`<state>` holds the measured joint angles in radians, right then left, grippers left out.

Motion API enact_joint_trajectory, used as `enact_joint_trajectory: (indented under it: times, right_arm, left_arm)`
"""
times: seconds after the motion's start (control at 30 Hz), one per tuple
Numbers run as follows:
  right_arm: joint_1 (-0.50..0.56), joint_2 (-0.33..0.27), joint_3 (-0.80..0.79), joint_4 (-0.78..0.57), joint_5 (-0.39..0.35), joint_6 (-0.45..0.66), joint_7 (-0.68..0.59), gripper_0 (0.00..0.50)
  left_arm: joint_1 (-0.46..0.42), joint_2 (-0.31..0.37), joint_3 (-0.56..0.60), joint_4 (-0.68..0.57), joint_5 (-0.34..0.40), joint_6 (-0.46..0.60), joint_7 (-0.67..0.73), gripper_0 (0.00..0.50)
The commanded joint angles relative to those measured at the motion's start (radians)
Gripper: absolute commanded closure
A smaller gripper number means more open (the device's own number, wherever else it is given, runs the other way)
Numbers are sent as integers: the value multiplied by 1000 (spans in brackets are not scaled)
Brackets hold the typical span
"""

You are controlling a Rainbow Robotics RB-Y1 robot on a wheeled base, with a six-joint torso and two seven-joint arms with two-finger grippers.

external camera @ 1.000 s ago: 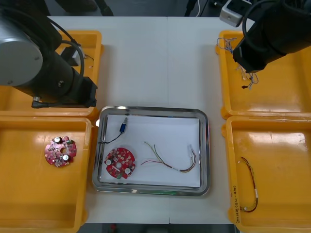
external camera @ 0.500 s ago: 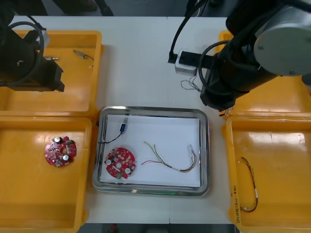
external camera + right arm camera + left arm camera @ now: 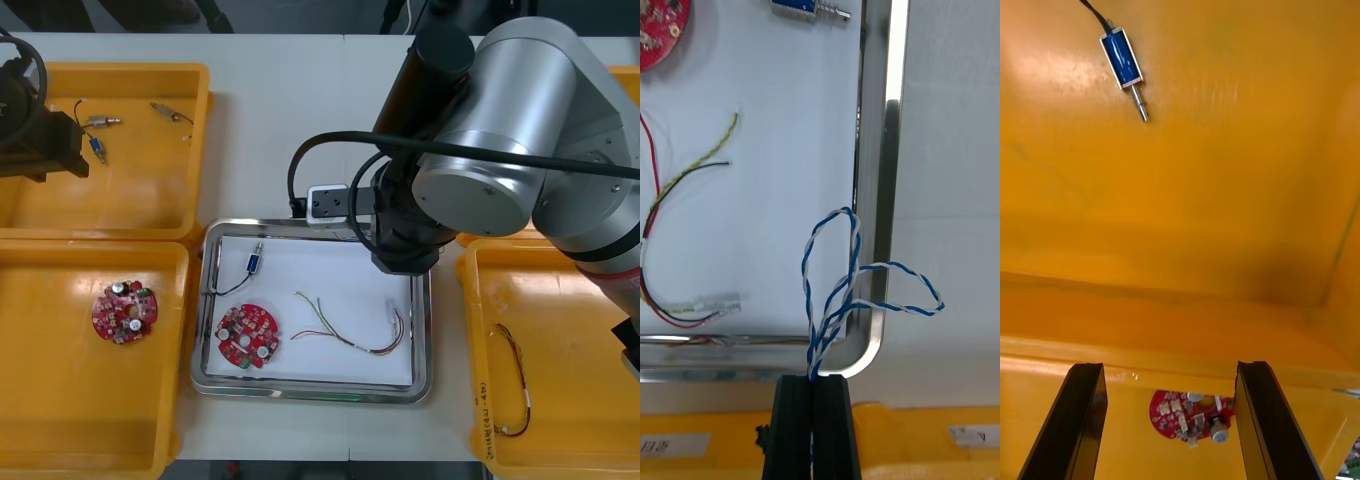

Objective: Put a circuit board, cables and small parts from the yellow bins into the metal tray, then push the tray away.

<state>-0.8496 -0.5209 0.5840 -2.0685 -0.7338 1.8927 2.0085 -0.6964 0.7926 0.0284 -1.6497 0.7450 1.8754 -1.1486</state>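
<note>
My right gripper [image 3: 814, 420] is shut on a twisted blue and white cable [image 3: 841, 279], whose loops hang over the corner rim of the metal tray [image 3: 884, 180]. In the front view the right arm [image 3: 480, 150] covers the tray's far right corner. The tray [image 3: 310, 392] holds a red circuit board [image 3: 246, 337], a red and yellow cable [image 3: 355, 330] and a small blue metal part [image 3: 254, 263] on a black lead. My left gripper [image 3: 1171, 420] is open over the far left yellow bin [image 3: 1225, 187], away from a small blue metal part [image 3: 1124, 64].
The near left bin [image 3: 60, 400] holds another circuit board [image 3: 124, 312]. A cable [image 3: 515, 385] lies in the near right bin [image 3: 590, 300]. Small metal parts [image 3: 95, 125] lie in the far left bin [image 3: 150, 190].
The right arm swung left from the far right bin to the tray's far right corner, carrying the twisted cable. The left arm drew back to the left, uncovering the far left bin.
</note>
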Motion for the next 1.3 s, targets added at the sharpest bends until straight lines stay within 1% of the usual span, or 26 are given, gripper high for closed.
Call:
enact_joint_trajectory:
  times: [0.03,0.13,0.2,0.27,0.33,0.5,0.67,0.87,1.0,1.13,1.23,1.3]
  right_arm:
    - [-3,59,50,36,30,-47,50,500]
    - [-3,76,71,67,44,-64,67,500]
    - [-3,76,96,84,53,-83,73,500]
    - [-3,75,123,105,77,-107,78,500]
    - [-3,73,138,125,82,-127,78,500]
    - [-3,73,165,197,62,-176,81,500]
    - [-3,73,203,262,51,-227,78,500]
    - [9,65,250,277,91,-299,73,500]
    - [23,62,255,289,86,-328,69,500]
    - [27,58,266,289,97,-340,72,500]
    - [27,41,280,289,106,-368,73,500]
    - [27,22,283,291,103,-385,73,500]
  left_arm:
    - [-87,47,19,87,-13,-67,-109,0]
    - [-112,47,-2,146,-41,-99,-151,0]
    - [-126,47,-10,189,-49,-127,-172,0]
    - [-146,42,-10,252,-49,-162,-183,0]
    - [-163,36,-15,292,-58,-182,-191,0]
    - [-203,25,-45,373,-87,-246,-200,0]
    - [-244,-6,-51,461,-107,-329,-201,0]
    - [-269,-35,-51,524,-124,-404,-204,0]
    - [-269,-47,-70,565,-115,-476,-206,0]
    - [-269,-58,-81,588,-115,-512,-206,0]
    - [-269,-64,-91,602,-113,-527,-206,0]
    - [-269,-69,-119,620,-108,-556,-207,0]
